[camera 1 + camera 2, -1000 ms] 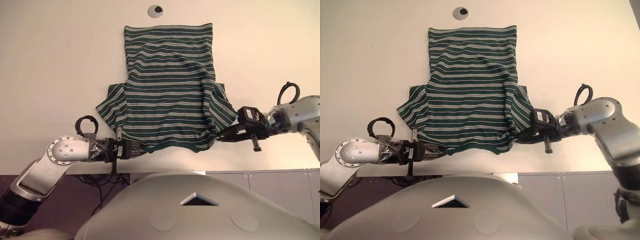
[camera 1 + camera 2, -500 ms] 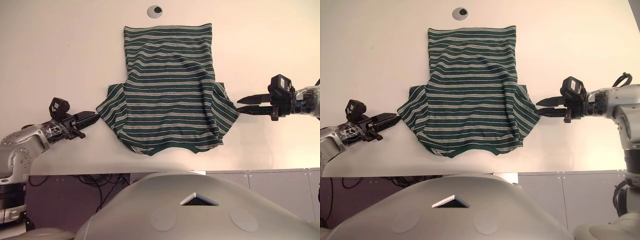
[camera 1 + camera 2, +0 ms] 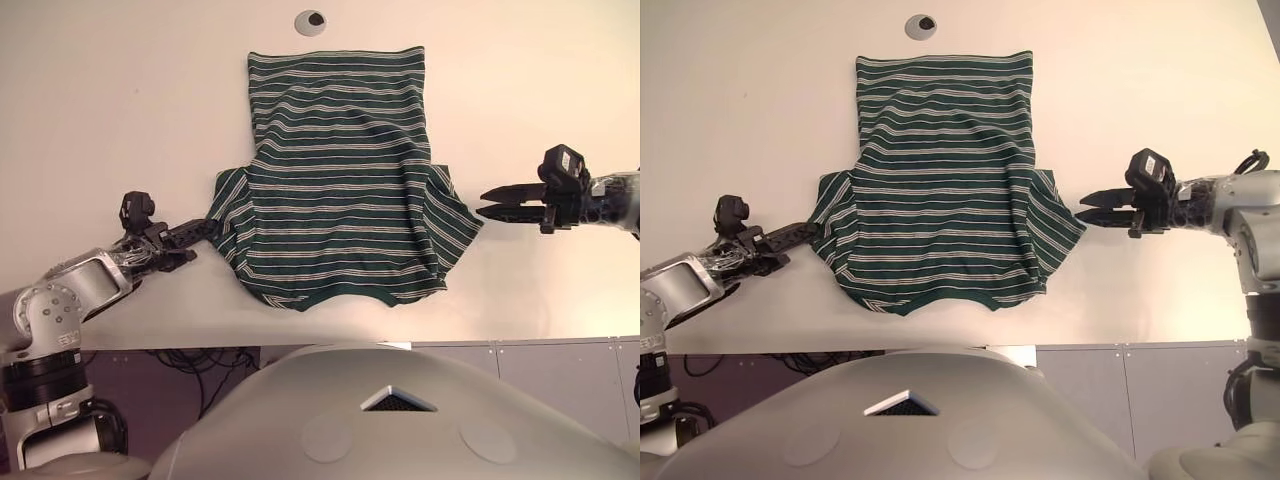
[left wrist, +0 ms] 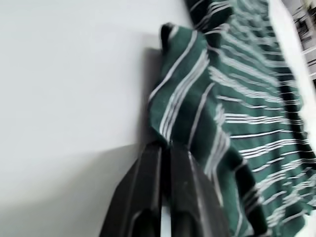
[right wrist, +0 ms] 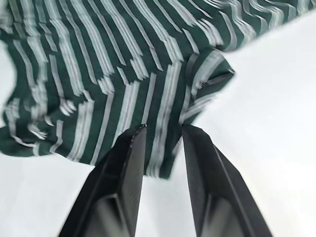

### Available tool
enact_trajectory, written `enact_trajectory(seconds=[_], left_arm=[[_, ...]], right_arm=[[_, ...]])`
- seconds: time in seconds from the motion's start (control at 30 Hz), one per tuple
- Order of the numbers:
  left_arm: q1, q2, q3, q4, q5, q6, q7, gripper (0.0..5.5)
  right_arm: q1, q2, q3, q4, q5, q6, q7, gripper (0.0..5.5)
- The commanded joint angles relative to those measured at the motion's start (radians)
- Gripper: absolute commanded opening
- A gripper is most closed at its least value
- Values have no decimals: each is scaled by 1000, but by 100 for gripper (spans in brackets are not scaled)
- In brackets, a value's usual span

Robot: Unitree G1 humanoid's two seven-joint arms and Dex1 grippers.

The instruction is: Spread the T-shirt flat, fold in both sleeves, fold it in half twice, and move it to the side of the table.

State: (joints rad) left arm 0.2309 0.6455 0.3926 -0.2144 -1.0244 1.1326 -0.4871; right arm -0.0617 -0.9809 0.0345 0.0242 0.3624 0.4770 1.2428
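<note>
Green T-shirt (image 3: 340, 180), sleeve pinched by left pincer (image 3: 208, 224), right pincer (image 3: 482, 204) agape alongside

Over on the left wrist camera, the T-shirt (image 4: 217, 98) is smearing into blur and running off the frame's edges. The left gripper (image 4: 165, 146) is sitting with its fingers drawn together right at the sleeve's edge, their bases cut off. Whether any cloth is caught between them, I can't tell. On the right wrist camera, the right gripper (image 5: 163, 129) is being cropped at its base, and the stripes ahead are blurring. At the far edge of the table (image 3: 120, 100), a small round fitting (image 3: 311, 21) is looking too tiny to identify.
</note>
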Motion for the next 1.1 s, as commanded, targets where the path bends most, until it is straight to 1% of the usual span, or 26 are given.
enact_trajectory(seconds=[0.03,0.13,0.2,0.27,0.33,0.47,0.53,0.63,0.67,0.73,0.77,0.8,0.87,0.9,0.93,1.0,1.03,1.1], left_arm=[[-91,-57,38,-94,-128,66,101,2],[-101,-99,19,-145,-181,90,174,2],[-102,-117,-38,-159,-170,104,198,2],[-83,-140,-98,-173,-138,97,207,2],[-84,-171,-152,-186,-121,78,207,2],[-102,-220,-211,-209,-117,57,211,2],[-95,-197,-237,-212,-84,58,207,29],[-107,-138,-192,-211,-72,62,197,79],[-112,-114,-170,-209,-72,62,192,85],[-124,-61,-128,-206,-76,67,174,116],[-112,-13,-114,-237,-49,36,132,119],[-71,51,-96,-304,3,-36,49,119],[30,166,-96,-403,185,-267,-140,119],[113,211,-96,-422,291,-407,-243,119],[202,244,-106,-398,431,-616,-352,119],[334,274,-124,-299,654,-1046,-535,119],[367,277,-135,-254,717,-1194,-594,119],[401,288,-187,-170,836,-1427,-623,119]], right_arm=[[0,18,-42,20,45,129,-40,129],[-14,31,-33,34,54,180,-51,129],[-3,36,-44,25,81,254,-59,129],[-23,63,-58,24,137,394,-91,129],[-15,83,-55,17,154,480,-140,129],[-4,87,-33,35,124,497,-192,129],[3,80,-11,29,113,493,-193,129],[42,65,10,-5,121,491,-177,129],[55,65,11,-18,130,498,-176,129],[96,72,-3,-50,151,512,-186,93],[115,78,-11,-63,158,515,-194,74],[120,86,-15,-66,160,517,-204,53],[138,100,-45,-75,178,523,-229,22],[140,106,-65,-85,196,537,-238,4],[137,116,-93,-98,232,568,-243,1],[112,139,-142,-122,308,641,-250,1],[98,150,-160,-131,343,675,-254,1],[55,164,-183,-155,413,745,-262,1]])
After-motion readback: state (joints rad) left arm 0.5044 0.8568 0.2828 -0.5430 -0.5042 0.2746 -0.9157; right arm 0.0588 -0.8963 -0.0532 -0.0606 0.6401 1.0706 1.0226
